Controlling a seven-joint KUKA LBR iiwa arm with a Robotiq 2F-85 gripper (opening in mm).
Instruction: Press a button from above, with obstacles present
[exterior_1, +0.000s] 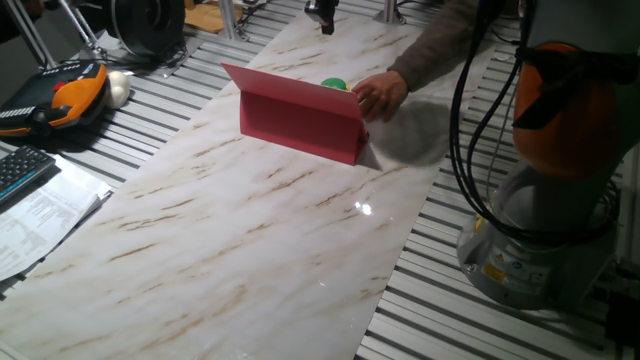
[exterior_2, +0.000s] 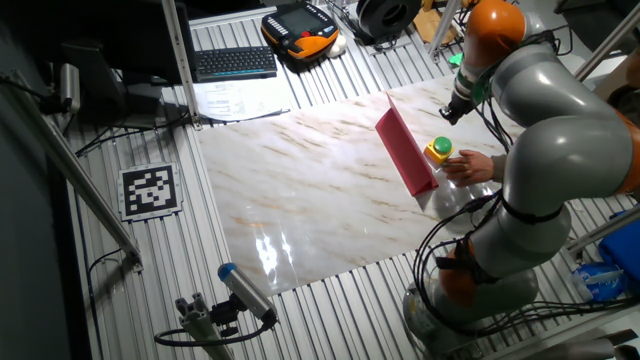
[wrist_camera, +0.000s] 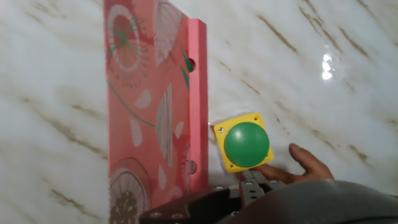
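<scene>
One button (wrist_camera: 247, 144), green round cap on a yellow square base, is sitting on the marble-patterned table (exterior_1: 250, 240), directly below the fingers (wrist_camera: 252, 186) in the hand view and slightly ahead of them. Its yellow base is lying just beside the red board (wrist_camera: 155, 106), possibly touching it at one corner; contact cannot be confirmed.

One red board, standing on edge like a low wall, is running along the left of the button in the hand view. A pale floral pattern is showing on its upward-tilted face in that view; in one fixed view the opposite face (exterior_1: 300, 125) is showing plain red. The board is hiding most of the button in that fixed view, with only the green cap (exterior_1: 333, 85) peeking over the top edge.

One human hand (exterior_1: 380, 97) is resting on the table on the far side of the board, touching or nearly touching the button's base; in the hand view its fingertips (wrist_camera: 308, 162) are lying just right of the yellow base.

One robot arm (exterior_2: 560, 120), grey with orange joints, is reaching over the table in the other fixed view, above the button (exterior_2: 438, 150).

Fingers: only a small metal part is showing at the bottom edge of the hand view; they are clenched, holding nothing.

No containers are appearing on the table.
</scene>
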